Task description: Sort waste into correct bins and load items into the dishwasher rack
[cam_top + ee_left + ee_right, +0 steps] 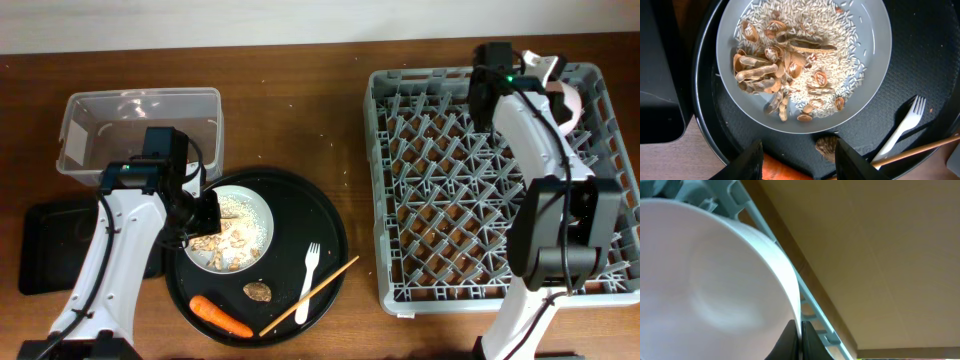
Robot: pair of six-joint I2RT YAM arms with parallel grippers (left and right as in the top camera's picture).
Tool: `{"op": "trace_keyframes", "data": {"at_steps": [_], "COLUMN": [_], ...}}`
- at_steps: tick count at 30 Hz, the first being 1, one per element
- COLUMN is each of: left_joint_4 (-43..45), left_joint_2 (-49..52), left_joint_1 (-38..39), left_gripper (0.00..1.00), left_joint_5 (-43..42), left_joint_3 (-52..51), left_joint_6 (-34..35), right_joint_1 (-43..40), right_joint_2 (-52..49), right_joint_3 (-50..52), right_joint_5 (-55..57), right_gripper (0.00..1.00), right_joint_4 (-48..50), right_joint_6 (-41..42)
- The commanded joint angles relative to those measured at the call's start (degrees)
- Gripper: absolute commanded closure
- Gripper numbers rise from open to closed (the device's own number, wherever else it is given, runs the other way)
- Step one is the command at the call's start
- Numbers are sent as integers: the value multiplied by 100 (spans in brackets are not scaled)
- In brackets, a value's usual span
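Left gripper (800, 167): jaws partly open, empty, poised over the near rim of the plate (877, 45) on the round black tray (930, 65). Right gripper (799, 341): jaws pinched on the rim of the pink bowl (715, 280), at the far corner of the dishwasher rack (440, 210). Risk: a careless tilt of the plate would scatter rice (835, 55) and shells (757, 75) across the tabletop (340, 60). Clear tub (140, 96), flat black tray (45, 250): apparently empty. Carrot (220, 316), brown lump (827, 146), fork (902, 127): on the round tray.

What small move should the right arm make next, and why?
Probably ease the pink bowl slightly lower into the dishwasher rack. The right gripper is shut on its rim at the rack's far right corner, the bowl is tilted on edge, and I cannot tell whether it rests on the pegs yet.
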State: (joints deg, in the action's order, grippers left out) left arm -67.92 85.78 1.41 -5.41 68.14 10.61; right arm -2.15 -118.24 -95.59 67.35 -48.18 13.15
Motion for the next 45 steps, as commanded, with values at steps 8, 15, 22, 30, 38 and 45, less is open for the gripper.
{"op": "trace_keyframes", "data": {"at_steps": [8,15,22,30,38,45], "left_joint_4": [-13,0,-4,7,-2,874], "left_joint_2": [2,2,2,2,2,417], "left_joint_1": [-46,-46,-46,-46,26,1491], "left_gripper": [54,54,54,53,53,53], "left_joint_5": [-127,-122,-120,-120,-216,-251], "left_joint_3": [15,15,15,15,15,15], "left_joint_6": [72,70,68,68,66,634], "right_joint_1": [1054,1458,1482,-44,393,852], "right_joint_2": [-42,-39,872,2704,2723,2723], "right_joint_3": [168,168,162,164,240,240], "right_joint_5": [-675,-1873,-2667,-8321,-8730,-8708], "right_gripper": [96,41,33,2,1,2], "right_joint_4": [-1176,-2065,-2428,-3237,-4264,-4247], "right_joint_6": [153,337,839,-1838,-1869,-1871]}}
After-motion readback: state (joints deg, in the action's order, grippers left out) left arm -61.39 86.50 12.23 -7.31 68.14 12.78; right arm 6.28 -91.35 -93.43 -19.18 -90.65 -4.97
